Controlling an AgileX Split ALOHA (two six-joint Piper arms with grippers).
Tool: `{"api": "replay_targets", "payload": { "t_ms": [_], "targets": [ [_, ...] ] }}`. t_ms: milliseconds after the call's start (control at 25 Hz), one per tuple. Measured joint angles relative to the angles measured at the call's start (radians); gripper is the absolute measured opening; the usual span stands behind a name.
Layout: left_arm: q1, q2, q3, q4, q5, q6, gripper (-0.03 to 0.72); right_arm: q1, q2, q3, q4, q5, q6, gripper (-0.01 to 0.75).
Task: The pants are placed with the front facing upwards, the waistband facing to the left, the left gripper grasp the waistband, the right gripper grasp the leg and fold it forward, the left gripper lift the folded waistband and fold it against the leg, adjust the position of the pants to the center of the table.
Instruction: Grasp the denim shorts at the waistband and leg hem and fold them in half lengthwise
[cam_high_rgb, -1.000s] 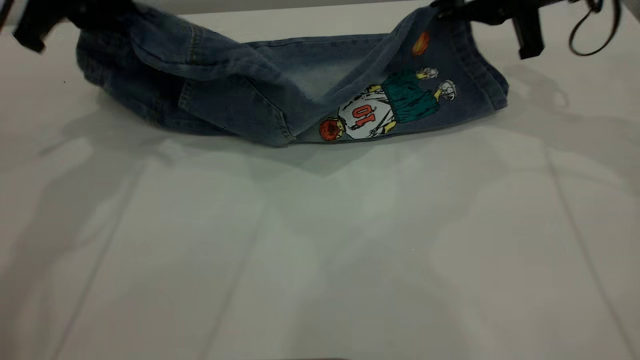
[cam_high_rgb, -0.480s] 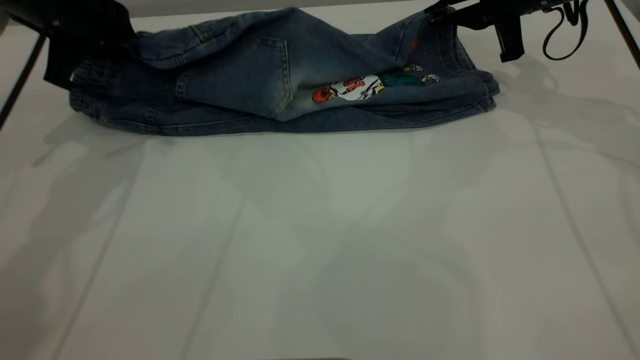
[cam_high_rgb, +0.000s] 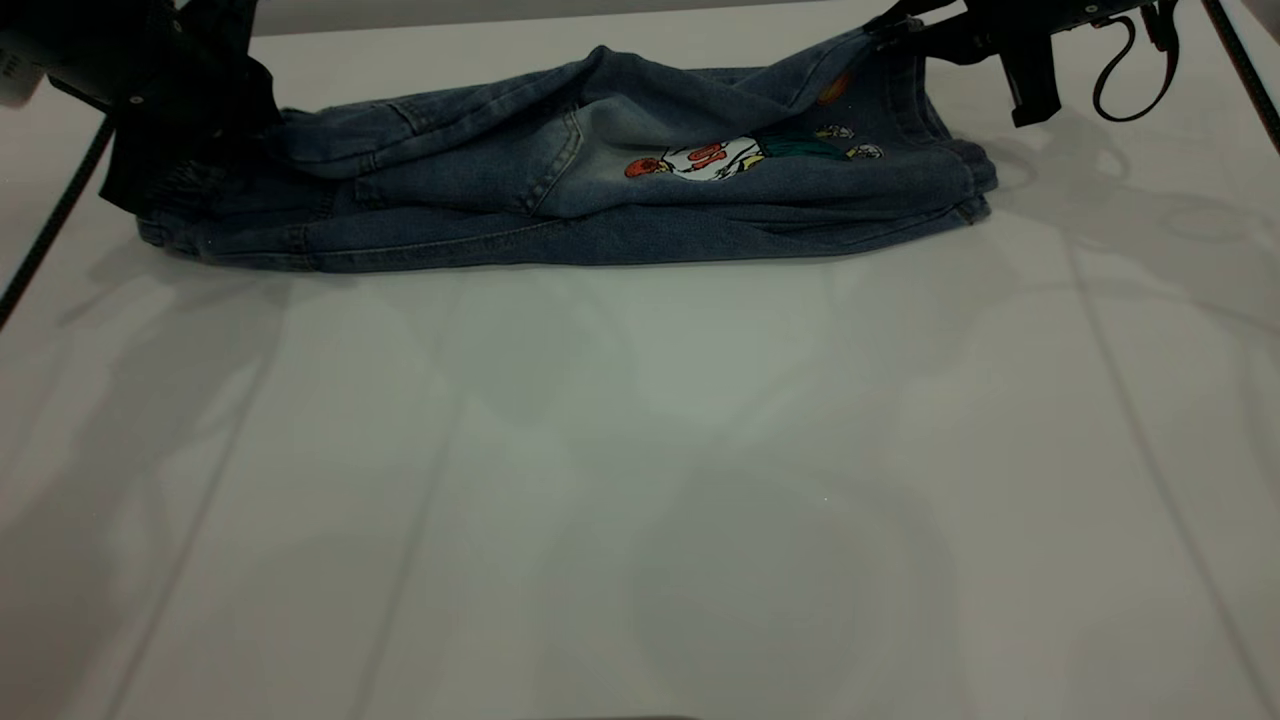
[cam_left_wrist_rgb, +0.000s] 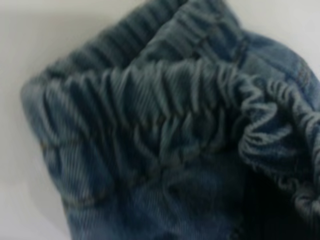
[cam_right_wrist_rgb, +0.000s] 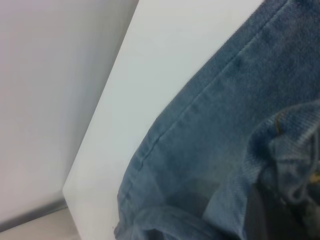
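**Denim pants folded lengthwise at the far side of the counter, both hands at their ends**

The blue denim pants lie along the far edge of the white counter, folded over on themselves lengthwise, with the elastic waistband at the exterior view's left and the leg hems at its right. A printed basketball-player figure shows on the upper layer near the leg end, and a back pocket sits toward the middle.

The left hand is low over the waistband end, and its dark body covers that corner. Cloth rises into it, so it appears closed on the gathered waistband.

The right hand reaches in from the far right and pinches the upper leg edge, which rises from the stack into its grip. Its wrist view shows the denim leg by the counter's corner.
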Motion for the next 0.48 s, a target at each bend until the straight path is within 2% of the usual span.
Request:
{"api": "replay_targets", "payload": {
  "t_ms": [200,320,480],
  "targets": [
    [0.000,0.000,0.000,0.089,-0.018,0.002,0.172,0.000,0.001,0.000,0.001,-0.002,0.009,0.072],
    [0.000,0.000,0.000,0.100,-0.032,0.001,0.258,0.000,0.001,0.000,0.001,-0.002,0.022,0.118],
    [0.000,0.000,0.000,0.130,-0.054,0.003,0.410,0.000,0.001,0.000,0.001,0.007,0.022,0.227]
  ]
}}
